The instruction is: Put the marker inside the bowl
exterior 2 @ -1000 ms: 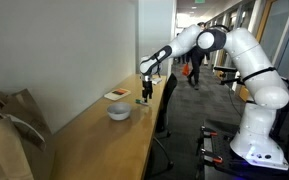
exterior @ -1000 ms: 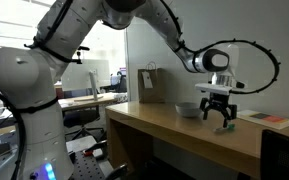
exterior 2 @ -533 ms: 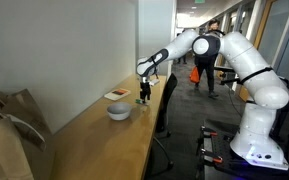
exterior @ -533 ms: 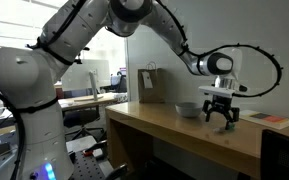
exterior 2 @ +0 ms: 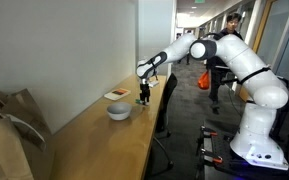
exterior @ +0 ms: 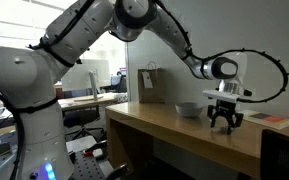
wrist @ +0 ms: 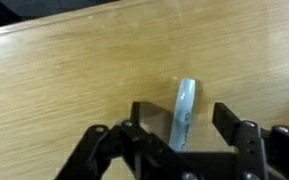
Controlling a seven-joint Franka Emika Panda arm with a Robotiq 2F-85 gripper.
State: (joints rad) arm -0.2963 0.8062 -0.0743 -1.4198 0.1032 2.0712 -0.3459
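The marker (wrist: 186, 100) lies flat on the worktop (wrist: 74, 80) right between the fingers of the gripper (wrist: 185, 124); in the wrist view it shows as a short pale stick, one end pointing away from the gripper and the other running in under the gripper's body. The gripper is spread wide, one finger (wrist: 146, 118) on each side of the marker; there is a clear gap to the finger on the far side, and the other finger stands close, though I cannot tell whether it touches; nothing is pinched.

In both exterior views the gripper (exterior: 224, 122) (exterior 2: 145, 97) points straight down with its fingertips at the worktop (exterior: 174, 135) (exterior 2: 94, 140); the marker itself can be made out in one of them, very small, at the fingertips. The bowl (exterior: 188, 109) (exterior 2: 118, 112) sits upright on the worktop near the gripper, apart from it, on the side toward the brown paper bag (exterior: 151, 86) (exterior 2: 9, 130); the bag stands well apart from the gripper, beyond the bowl. A flat book (exterior: 276, 121) (exterior 2: 117, 95) lies on the worktop near the gripper; in an exterior view the gripper stands between it and the bowl.
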